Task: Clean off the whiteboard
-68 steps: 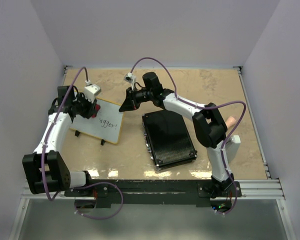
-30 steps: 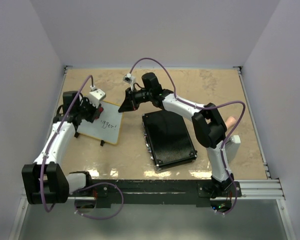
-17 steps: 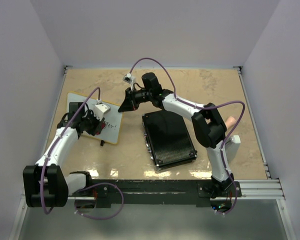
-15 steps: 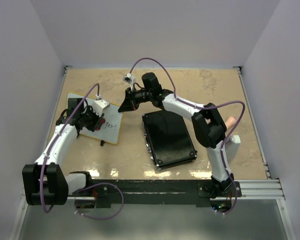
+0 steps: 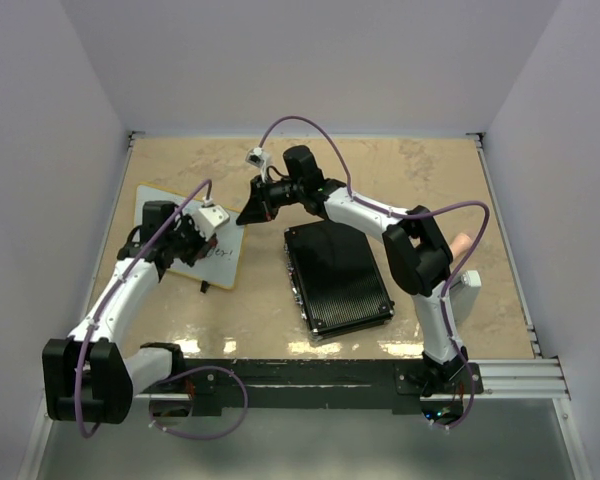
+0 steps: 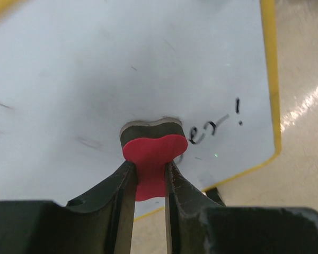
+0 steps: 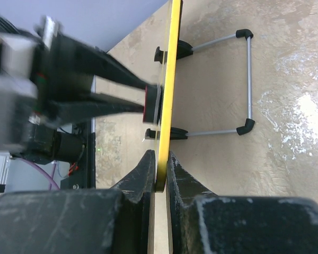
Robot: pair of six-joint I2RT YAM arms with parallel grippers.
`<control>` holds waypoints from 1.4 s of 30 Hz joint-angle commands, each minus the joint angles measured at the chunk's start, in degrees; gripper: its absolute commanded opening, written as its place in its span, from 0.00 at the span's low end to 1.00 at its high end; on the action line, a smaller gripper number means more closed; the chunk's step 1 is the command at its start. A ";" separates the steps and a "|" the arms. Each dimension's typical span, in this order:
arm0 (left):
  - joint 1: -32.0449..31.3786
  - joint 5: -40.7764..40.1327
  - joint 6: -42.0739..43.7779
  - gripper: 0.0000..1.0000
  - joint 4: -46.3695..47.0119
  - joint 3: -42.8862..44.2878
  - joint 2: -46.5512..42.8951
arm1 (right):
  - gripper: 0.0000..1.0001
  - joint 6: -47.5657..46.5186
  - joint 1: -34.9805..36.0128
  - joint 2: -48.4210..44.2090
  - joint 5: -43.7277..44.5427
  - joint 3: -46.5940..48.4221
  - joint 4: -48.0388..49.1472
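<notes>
The whiteboard (image 5: pixel 158 197) stands tilted on its little black feet at the left of the table. My right gripper (image 5: pixel 248 213) is shut on its right edge, which shows as a thin yellow strip (image 7: pixel 169 79) between the fingers (image 7: pixel 160 180). My left gripper (image 6: pixel 148 180) is shut on a red eraser (image 6: pixel 151 151) with a grey pad pressed flat against the white face (image 6: pixel 95 69). Black writing (image 6: pixel 214 126) reading "er!" stands just right of the eraser. From above, the left gripper (image 5: pixel 195 240) covers the board's middle.
A black ribbed case (image 5: pixel 338 277) lies right of the board, under the right arm. The board's wire stand (image 7: pixel 248 79) with black end caps rests on the tan table behind it. A pink and white object (image 5: pixel 465 270) sits near the right arm's base.
My left gripper has swept the eraser from the board's upper left toward its right side. The writing has shrunk from "igger!" to "er!". The right arm has held still.
</notes>
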 commanded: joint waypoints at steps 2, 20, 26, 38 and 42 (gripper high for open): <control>-1.36 -0.44 4.00 0.00 -1.81 -6.39 0.21 | 0.00 -3.12 2.00 0.99 -2.76 0.52 -1.23; -3.91 1.50 1.71 0.00 0.74 6.64 4.52 | 0.00 -3.65 2.00 1.17 -2.85 0.96 -2.02; -4.44 -0.25 6.90 0.00 1.18 -4.70 1.26 | 0.00 -2.77 2.00 1.43 -3.20 1.23 -1.23; -4.71 -1.92 7.62 0.00 0.04 1.94 3.54 | 0.00 -2.60 2.00 1.61 -2.94 1.49 -1.14; -4.79 -1.23 4.18 0.00 0.74 9.07 5.12 | 0.00 -2.59 2.00 1.43 -2.94 1.23 -1.23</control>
